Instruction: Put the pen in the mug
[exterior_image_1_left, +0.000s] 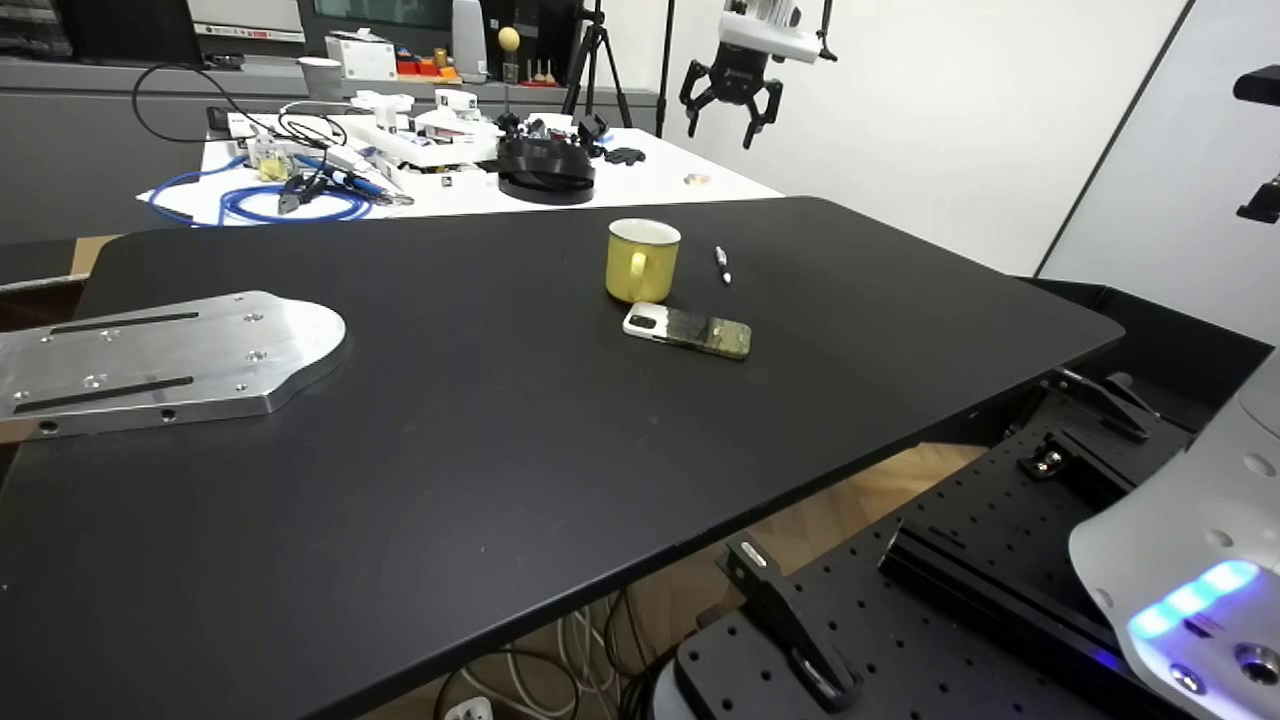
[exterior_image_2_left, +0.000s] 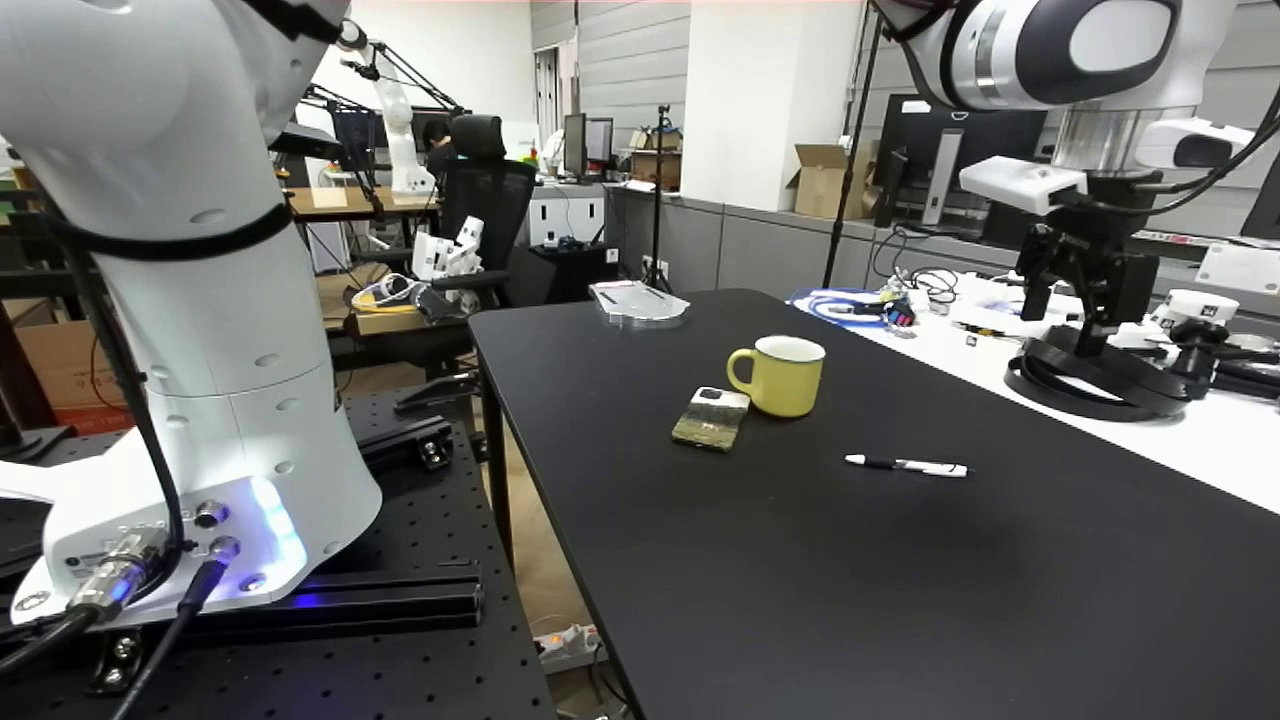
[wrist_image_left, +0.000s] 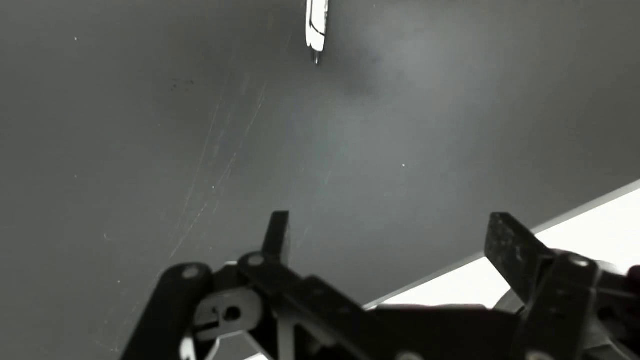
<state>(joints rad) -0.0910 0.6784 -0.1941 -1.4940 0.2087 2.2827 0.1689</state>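
Yellow mug (exterior_image_2_left: 787, 382) stands on the table (exterior_image_2_left: 850, 600), pen (exterior_image_2_left: 915, 466) lying to its near right in an exterior view; the gripper (wrist_image_left: 390, 225) hangs spread and empty, the approach apparently in hand, the next move requiring alignment over the pen before lowering.

In the wrist view we are seeing just one end of the pen (wrist_image_left: 316, 25), the edge cutting off the rest, and the end effector (wrist_image_left: 390, 217) is looking blurred. In both exterior views the mug (exterior_image_2_left: 787, 382) is hiding its floor. In an exterior view the left edge is cropping the metal plate (exterior_image_1_left: 185, 350).
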